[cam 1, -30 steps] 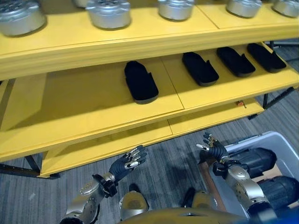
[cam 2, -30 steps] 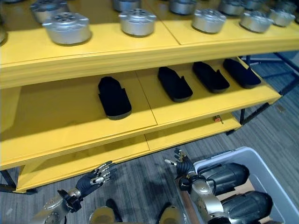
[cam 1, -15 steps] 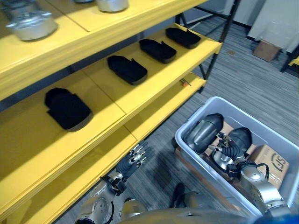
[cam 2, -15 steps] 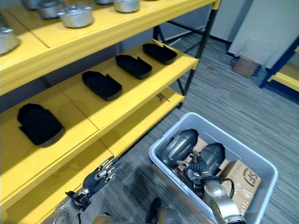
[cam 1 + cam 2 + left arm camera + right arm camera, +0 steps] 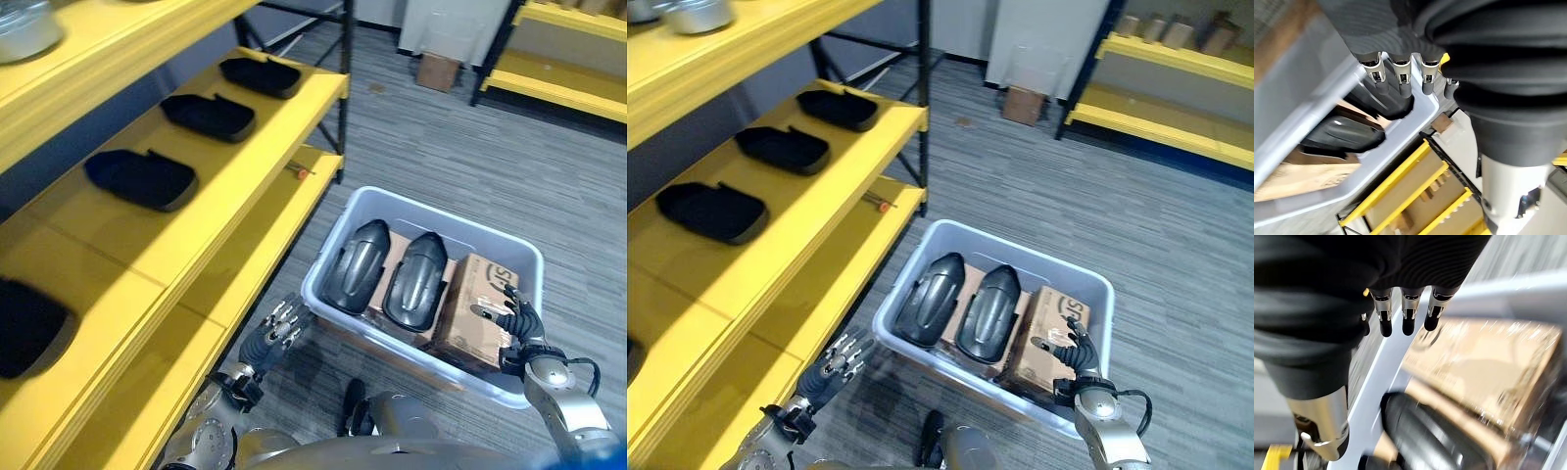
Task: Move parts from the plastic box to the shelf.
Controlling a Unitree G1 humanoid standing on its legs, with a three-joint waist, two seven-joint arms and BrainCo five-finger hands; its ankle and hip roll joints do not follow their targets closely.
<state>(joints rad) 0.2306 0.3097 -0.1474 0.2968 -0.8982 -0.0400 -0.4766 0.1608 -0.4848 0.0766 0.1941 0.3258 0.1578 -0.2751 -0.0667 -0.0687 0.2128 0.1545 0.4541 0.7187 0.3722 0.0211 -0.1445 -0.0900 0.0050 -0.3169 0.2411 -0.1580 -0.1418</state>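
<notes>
A pale grey plastic box (image 5: 334,249) stands on the floor beside the yellow shelf (image 5: 176,245). In it lie two dark rounded parts (image 5: 355,266) (image 5: 417,279) side by side, with a cardboard carton (image 5: 476,311) to their right. My right hand (image 5: 519,318) hovers open over the box's near right corner, above the carton, holding nothing. My left hand (image 5: 273,333) is open and empty, just left of the box's near left wall, near the shelf's bottom board. Several black parts (image 5: 143,177) lie in a row on the middle shelf board.
Grey striped carpet stretches beyond the box. A second yellow rack (image 5: 563,83) stands at the far right, with a small cardboard box (image 5: 437,70) on the floor by a white panel. A small orange item (image 5: 298,172) lies on the lowest shelf board.
The camera has swung right, so the shelf slid left and the whole box came into view. My right hand went from over the dark parts to the carton's near right corner.
</notes>
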